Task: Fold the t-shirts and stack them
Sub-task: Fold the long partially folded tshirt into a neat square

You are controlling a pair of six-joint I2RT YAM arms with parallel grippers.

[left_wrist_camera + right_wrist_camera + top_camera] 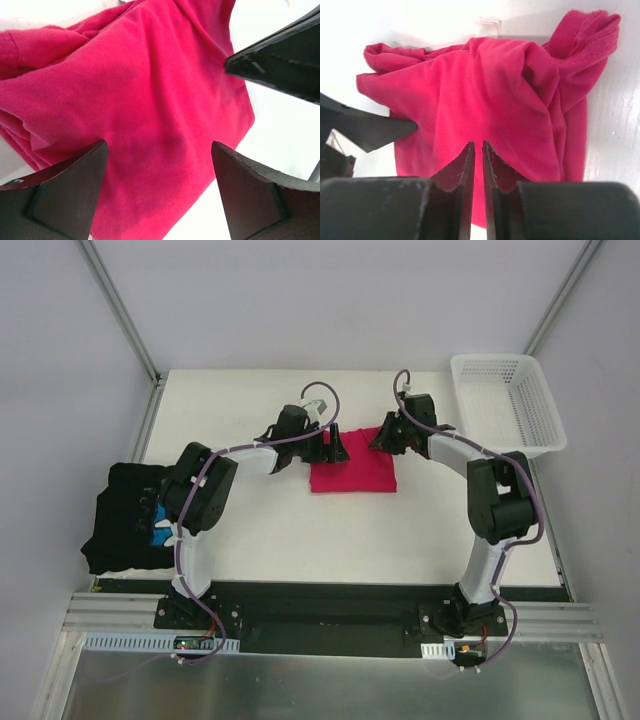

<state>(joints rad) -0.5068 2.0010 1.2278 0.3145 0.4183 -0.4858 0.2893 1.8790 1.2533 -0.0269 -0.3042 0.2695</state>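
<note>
Crimson-pink t-shirt (352, 475) lies toward the far middle of the counter (300, 540), between the two arms.

Progress, as judged: this shirt is already gathered into a compact block, though the wrist views show rumpled layers and a hemmed flap standing out at one corner, so tidying remains. A black t-shirt (125, 515) with blue print sits in a loose heap at the counter's left edge, partly overhanging. It looks unfolded. The two are well apart, so no stack exists yet. A white basket (495, 360) stands at the far right, apart from both.

Orientation: the pink block's long axis runs left to right across the counter, only slightly longer than it is deep. Which end is the collar cannot be told.

Left gripper (159, 146) is over the block's left edge, jaws spread wide, holding nothing.

Right gripper (478, 145) is over the right edge, jaws all but closed with a thin slit between them and no cloth seen pinched.
</note>
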